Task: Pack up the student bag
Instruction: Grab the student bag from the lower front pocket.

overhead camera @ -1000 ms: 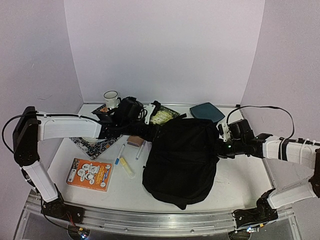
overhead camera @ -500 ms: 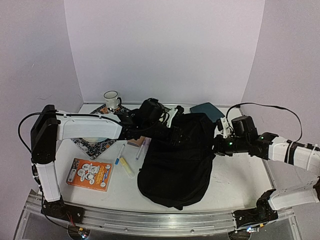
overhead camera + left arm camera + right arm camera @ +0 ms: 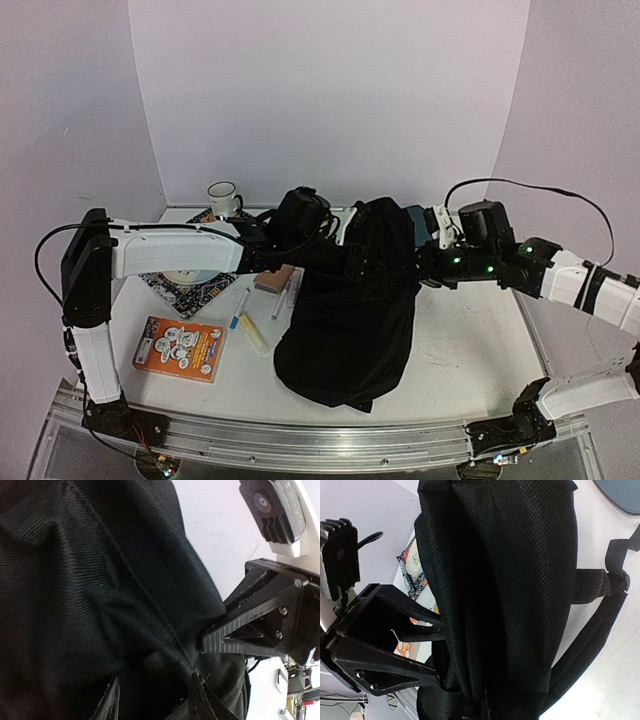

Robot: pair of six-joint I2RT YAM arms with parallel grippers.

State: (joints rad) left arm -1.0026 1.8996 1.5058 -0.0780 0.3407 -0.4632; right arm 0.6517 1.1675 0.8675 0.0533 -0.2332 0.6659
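Note:
The student bag (image 3: 350, 320), a floppy black backpack, hangs by its top edge in the middle of the table, with its lower part resting on the surface. My right gripper (image 3: 425, 268) is shut on a pinch of the bag's fabric (image 3: 510, 580); its fingertips are buried in the cloth at the bottom of the right wrist view. My left gripper (image 3: 352, 255) meets the bag from the left. Its fingers (image 3: 200, 697) stand apart on either side of a fold of the bag (image 3: 100, 580). The right gripper's black fingers (image 3: 240, 635) press in just beside it.
A shoulder strap (image 3: 590, 640) trails on the table. A teal pad (image 3: 620, 492) lies behind the bag. Left of the bag are an orange box (image 3: 180, 348), a patterned book (image 3: 185, 285), pens (image 3: 240, 308), a yellow highlighter (image 3: 254, 334) and a mug (image 3: 222, 196).
My left gripper swung right from the table's back onto the bag, its fingers narrowing. My right gripper rose and moved left, lifting the bag's top edge; the bag bunched up taller.

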